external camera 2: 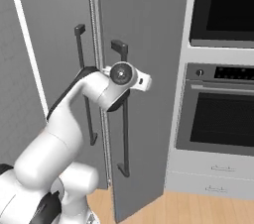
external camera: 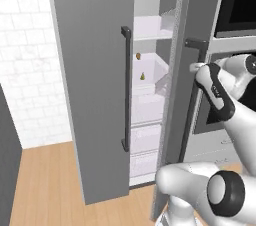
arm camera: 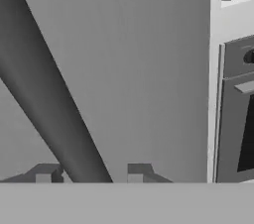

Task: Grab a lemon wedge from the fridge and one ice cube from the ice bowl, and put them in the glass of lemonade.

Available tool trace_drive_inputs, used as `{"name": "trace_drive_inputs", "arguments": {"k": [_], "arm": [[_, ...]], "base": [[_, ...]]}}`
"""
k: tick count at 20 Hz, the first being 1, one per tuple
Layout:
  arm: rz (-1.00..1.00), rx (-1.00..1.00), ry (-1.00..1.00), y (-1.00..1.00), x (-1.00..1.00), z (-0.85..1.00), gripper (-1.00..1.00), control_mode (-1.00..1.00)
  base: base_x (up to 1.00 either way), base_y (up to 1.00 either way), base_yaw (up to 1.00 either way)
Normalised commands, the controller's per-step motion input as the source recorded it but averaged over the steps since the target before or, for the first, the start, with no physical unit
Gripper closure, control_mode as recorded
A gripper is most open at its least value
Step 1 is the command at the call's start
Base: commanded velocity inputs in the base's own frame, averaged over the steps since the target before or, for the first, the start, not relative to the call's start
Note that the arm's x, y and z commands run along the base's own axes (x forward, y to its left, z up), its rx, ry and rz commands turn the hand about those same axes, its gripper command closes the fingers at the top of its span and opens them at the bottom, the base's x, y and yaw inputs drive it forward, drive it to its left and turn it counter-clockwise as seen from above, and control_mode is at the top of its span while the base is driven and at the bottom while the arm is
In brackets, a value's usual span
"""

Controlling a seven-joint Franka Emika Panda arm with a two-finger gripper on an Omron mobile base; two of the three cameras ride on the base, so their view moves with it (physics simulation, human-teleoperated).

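The fridge (external camera: 95, 70) stands with its left door shut and its right door (external camera 2: 149, 44) partly open. Inside, the lemon wedge (external camera: 142, 76) sits on a white shelf, below a small orange-brown lump (external camera: 138, 56). My gripper (arm camera: 92, 173) is at the right door's dark bar handle (arm camera: 49, 94), near the handle's top. The bar runs between the two fingertips, which are open around it. In the left base view the gripper (external camera: 192, 67) meets the handle (external camera: 190, 110) from the right. The ice bowl, ice cube and glass of lemonade are out of view.
A black-fronted oven stack (external camera 2: 223, 114) with drawers (external camera 2: 218, 178) below stands right of the fridge. The open right door (external camera: 90, 120) juts out over the wooden floor (external camera: 45, 180). A white brick wall (external camera: 25, 45) lies to the left.
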Motion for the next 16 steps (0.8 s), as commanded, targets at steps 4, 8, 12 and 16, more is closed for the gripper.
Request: {"name": "trace_drive_inputs", "arguments": {"k": [4, 8, 12, 16], "arm": [[-0.09, 0.01, 0.00, -1.00, -0.18, 0.30, 1.00, -1.00], [-0.13, 0.00, 0.00, -1.00, -0.08, 0.25, 1.00, -1.00], [-0.14, 0.01, -0.02, -0.89, -0.11, 0.07, 1.00, -1.00], [-0.17, 0.00, -0.04, -0.52, -0.16, 0.00, -1.00, -1.00]], "base": [[0.00, 0.00, 0.00], [0.00, 0.00, 0.00], [0.00, 0.00, 0.00], [0.00, 0.00, 0.00]]}}
